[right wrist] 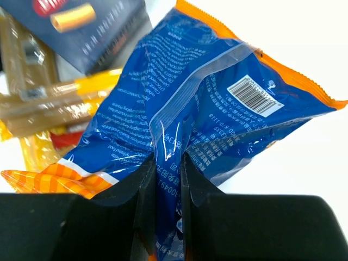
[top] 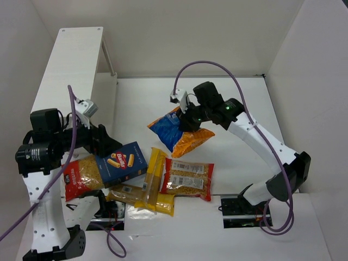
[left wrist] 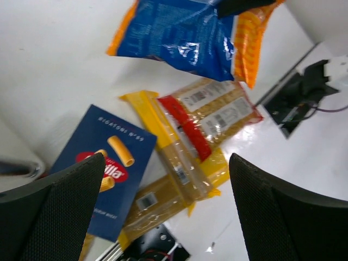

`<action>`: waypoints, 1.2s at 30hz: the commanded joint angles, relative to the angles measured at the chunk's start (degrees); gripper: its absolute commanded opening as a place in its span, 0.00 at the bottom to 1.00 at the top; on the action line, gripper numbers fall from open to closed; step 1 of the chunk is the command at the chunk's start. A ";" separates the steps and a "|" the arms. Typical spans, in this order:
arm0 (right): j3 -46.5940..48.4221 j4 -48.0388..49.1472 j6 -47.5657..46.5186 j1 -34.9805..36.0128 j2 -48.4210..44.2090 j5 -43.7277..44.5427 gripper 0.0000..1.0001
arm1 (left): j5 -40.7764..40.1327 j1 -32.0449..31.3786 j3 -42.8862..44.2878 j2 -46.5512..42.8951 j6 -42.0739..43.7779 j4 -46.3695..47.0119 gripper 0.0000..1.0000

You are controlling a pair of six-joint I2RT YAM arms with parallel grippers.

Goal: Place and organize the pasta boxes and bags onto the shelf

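My right gripper [top: 187, 120] is shut on the crinkly blue bag with orange end [top: 176, 132], pinching its back seam [right wrist: 168, 163] and holding it above the table. The dark-blue pasta box [top: 120, 162] lies flat at the front left; it also shows in the left wrist view [left wrist: 106, 168]. Two long yellow spaghetti packs [top: 152, 176] and a red-trimmed clear bag [top: 187, 178] lie beside it. Another red-trimmed bag [top: 81, 176] lies left of the box. My left gripper [top: 103, 142] is open and empty above the box. The whitish shelf [top: 68, 65] stands at the far left.
White walls enclose the table on the left, back and right. The right arm's base plate [top: 242, 209] and the left arm's base [top: 106, 217] sit at the near edge. A purple cable [top: 217, 68] arcs over the right arm.
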 commanded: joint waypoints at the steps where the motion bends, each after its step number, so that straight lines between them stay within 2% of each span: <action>1: 8.99 7.70 1.99 -0.34 0.17 -4.81 0.00 | 9.32 0.37 -0.04 2.82 -2.61 0.65 1.00; 6: 18.20 7.70 4.45 -0.34 2.37 -6.82 0.00 | 13.72 0.37 1.37 6.69 -9.00 4.06 1.00; 8: 21.72 6.57 5.07 -0.34 3.00 -8.41 0.00 | 16.45 0.37 0.85 7.22 -11.47 7.66 1.00; 10: 24.19 6.56 5.77 -0.34 4.74 -9.19 0.00 | 16.45 -2.33 -1.00 7.22 -18.41 15.03 1.00; 14: 30.69 6.03 5.77 -0.34 7.30 -8.68 0.00 | 19.44 -2.35 -2.24 9.85 -20.45 19.27 1.00; 17: 34.73 6.03 6.91 -0.34 8.80 -8.68 0.00 | 20.67 -2.35 -5.31 10.38 -27.29 29.00 1.00; 19: 36.85 6.03 7.52 -0.34 10.29 -8.68 0.00 | 20.67 -2.35 -5.84 11.87 -30.28 31.66 1.00; 26: 41.16 6.03 8.59 -0.34 13.80 -6.74 0.00 | 14.35 -2.88 -6.89 13.63 -39.78 46.15 0.97; 31: 44.49 5.51 9.11 -0.34 15.56 -5.08 0.00 | 6.45 -5.43 -8.12 16.97 -46.98 53.45 0.94; 36: 47.49 5.51 10.17 -0.34 18.02 -4.02 0.00 | 4.41 -8.94 -9.88 21.01 -48.23 54.87 0.93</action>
